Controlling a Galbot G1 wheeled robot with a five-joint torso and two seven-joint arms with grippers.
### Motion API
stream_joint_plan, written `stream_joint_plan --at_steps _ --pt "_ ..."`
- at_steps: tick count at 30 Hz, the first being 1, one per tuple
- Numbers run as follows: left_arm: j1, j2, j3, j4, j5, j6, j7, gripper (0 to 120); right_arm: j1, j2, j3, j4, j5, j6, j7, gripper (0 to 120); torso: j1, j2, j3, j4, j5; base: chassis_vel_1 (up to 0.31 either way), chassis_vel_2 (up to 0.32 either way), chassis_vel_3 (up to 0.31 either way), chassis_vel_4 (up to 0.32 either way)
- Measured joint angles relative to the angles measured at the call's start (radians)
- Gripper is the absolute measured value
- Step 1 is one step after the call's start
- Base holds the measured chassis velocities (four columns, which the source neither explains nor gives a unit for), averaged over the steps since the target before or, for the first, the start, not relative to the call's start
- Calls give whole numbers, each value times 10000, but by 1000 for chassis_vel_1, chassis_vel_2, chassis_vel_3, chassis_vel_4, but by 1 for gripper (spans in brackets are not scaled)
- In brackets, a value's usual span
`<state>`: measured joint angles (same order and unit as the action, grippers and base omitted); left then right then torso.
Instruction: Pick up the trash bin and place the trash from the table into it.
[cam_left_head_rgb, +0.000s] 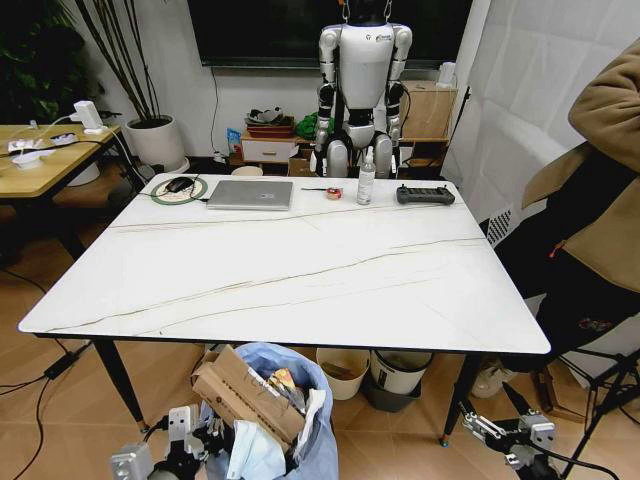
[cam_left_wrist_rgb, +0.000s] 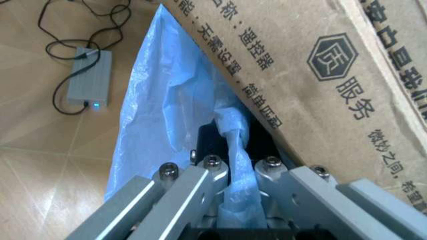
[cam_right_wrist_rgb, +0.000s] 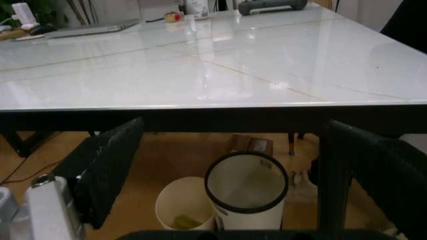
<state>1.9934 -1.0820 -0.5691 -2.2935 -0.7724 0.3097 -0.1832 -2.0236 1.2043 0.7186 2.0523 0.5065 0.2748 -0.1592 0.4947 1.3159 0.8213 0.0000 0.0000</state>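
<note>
Silver laptop (cam_left_head_rgb: 250, 194), spray bottle (cam_left_head_rgb: 366, 178) and black remote controller (cam_left_head_rgb: 425, 195) stand in a row; cream bin (cam_left_head_rgb: 343, 371) sits on the floor.

Even daylight — soft glare on table (cam_right_wrist_rgb: 220, 65)

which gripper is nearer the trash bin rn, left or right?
Left. The left gripper is right at the trash bin, jaws shut on its blue bag. The right gripper hangs low off the table's right front corner, jaws open, well apart from the bin.
</note>
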Motion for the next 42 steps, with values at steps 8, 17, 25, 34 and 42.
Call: stream_joint_plan --at_steps 8,17,25,34,42 --pt "263 235 -161 -46 209 -149 1 0 12 -17 -16 0 7 -7 0 100 0 0 0 0 0 0 0 0 0" --pt "350 221 -86 144 873 -527 10 0 21 -29 -25 0 14 -12 0 100 2 0 0 0 0 0 0 0 0" --pt "179 70 53 359 938 -567 68 0 24 -34 -31 2 19 -19 1 100 2 0 0 -1 0 0 0 0 0" --pt "-75 -132 101 562 993 -478 116 0 26 -40 -36 8 20 -20 3 100 -61 -131 -61 -1 0 0 0 0 0" --pt "-356 -318 86 756 995 -453 202 0 27 -41 -37 9 20 -20 6 100 -268 -593 -319 -1 0 0 0 0 0"
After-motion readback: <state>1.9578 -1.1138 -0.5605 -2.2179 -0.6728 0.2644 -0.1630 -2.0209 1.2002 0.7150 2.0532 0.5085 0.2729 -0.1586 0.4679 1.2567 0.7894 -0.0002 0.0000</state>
